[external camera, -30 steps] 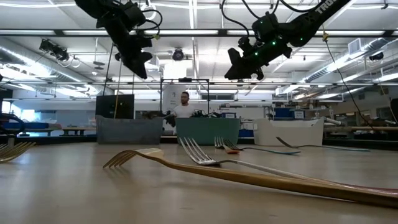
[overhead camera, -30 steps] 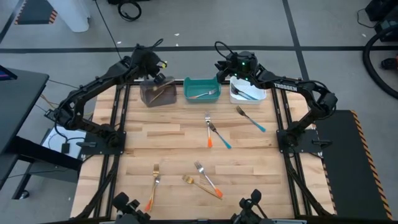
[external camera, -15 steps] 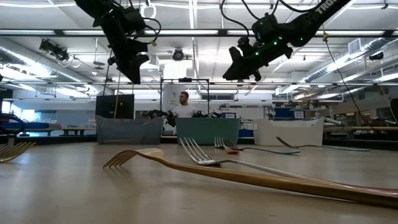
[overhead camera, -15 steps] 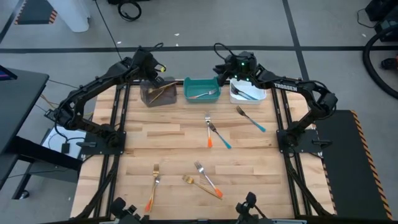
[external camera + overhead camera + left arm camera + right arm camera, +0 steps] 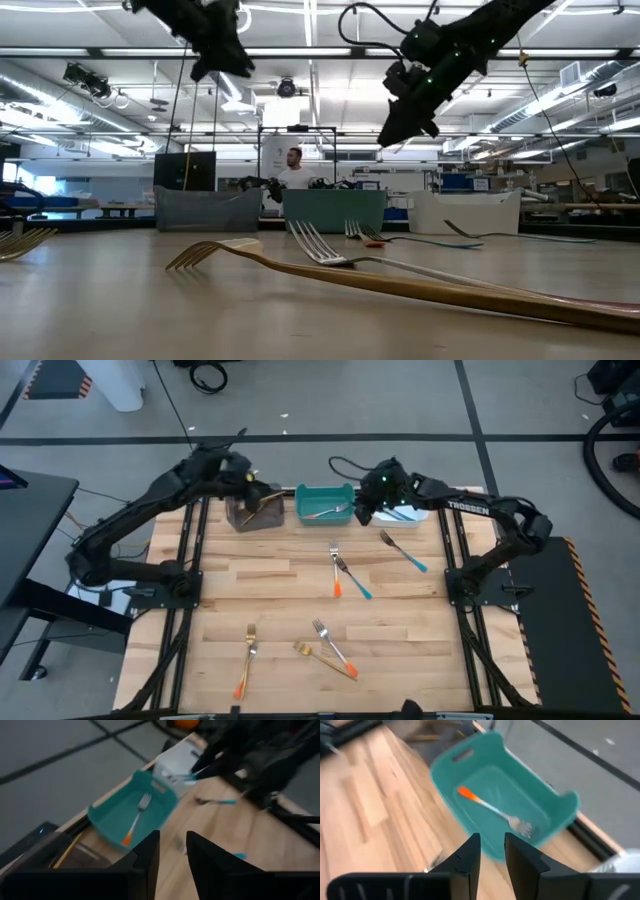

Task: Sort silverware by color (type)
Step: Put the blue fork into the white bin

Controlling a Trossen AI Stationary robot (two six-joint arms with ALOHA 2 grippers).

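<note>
**Forks scattered, both arms up by the bins**

Wooden tabletop [image 5: 270, 575] fills the frame's centre, with loose forks [image 5: 340, 572] across its middle and lower part. Along the top edge, one orange-handled fork [image 5: 492, 810] lies in the teal bin [image 5: 324, 501]. Left gripper [image 5: 172, 847] and right gripper [image 5: 491, 851] hover there, fingers slightly parted, empty.

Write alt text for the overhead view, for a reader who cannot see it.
Seen from above, a wooden table holds three bins along its far edge: grey bin, teal bin with one orange-handled fork, white bin. The left gripper is over the grey bin, the right gripper between teal and white. Seven forks lie loose.
</note>
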